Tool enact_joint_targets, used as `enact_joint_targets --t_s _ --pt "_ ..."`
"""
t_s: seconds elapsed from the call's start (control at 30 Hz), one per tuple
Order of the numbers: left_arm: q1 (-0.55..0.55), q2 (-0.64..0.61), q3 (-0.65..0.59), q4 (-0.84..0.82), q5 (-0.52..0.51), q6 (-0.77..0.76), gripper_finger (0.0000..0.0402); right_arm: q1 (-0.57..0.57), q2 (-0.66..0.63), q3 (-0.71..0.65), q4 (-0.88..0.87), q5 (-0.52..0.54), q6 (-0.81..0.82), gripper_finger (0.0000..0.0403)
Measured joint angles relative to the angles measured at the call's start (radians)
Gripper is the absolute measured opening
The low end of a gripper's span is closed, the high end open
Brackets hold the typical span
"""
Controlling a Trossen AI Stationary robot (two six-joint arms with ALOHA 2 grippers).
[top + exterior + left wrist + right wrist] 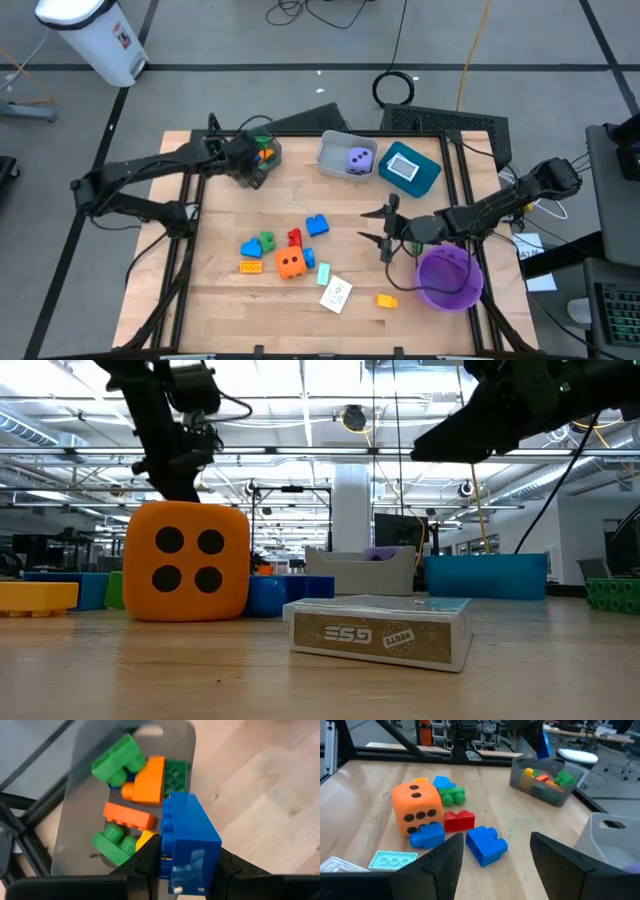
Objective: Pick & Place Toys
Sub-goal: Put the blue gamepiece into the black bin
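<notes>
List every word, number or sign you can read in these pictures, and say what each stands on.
"ESG": reads roughly so, mirrored or stylised, on the card box lying on the table.
Round emblem beside it: too small to read.
Label on the white bin: too blurred.
The dice carry only dots.

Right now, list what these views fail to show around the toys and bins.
- Purple bowl: a part of its inside by the rim, high view; the right arm crosses its rim.
- Grey bin: its near end, left wrist view; the held blue block and left gripper cover it.
- Card pack: small print, low view; too small.
- Purple die: low view; second grey bin's wall hides most.
</notes>
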Motion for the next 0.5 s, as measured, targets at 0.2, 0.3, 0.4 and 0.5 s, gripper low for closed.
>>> enact_joint_targets --t_s 0.2,0.3,0.4,0.5 --pt "0.053 0.091 0.0 -0.014 0.038 0.061 0.0104 0.0 0.0 -0.005 -0.004 0.0 0.03 0.0223" --pt "0.067 0.131 0.0 -0.016 0.047 0.088 0.0104 0.0 0.0 -0.005 -0.004 0.0 0.029 0.0222" --pt "0.087 0.169 0.0 -0.016 0.046 0.106 0.0104 0.0 0.0 -0.005 -0.004 0.0 0.03 0.0222" --pt "0.104 0.196 0.0 -0.016 0.046 0.112 0.0104 0.0 0.0 -0.005 -0.004 0.0 0.029 0.0222"
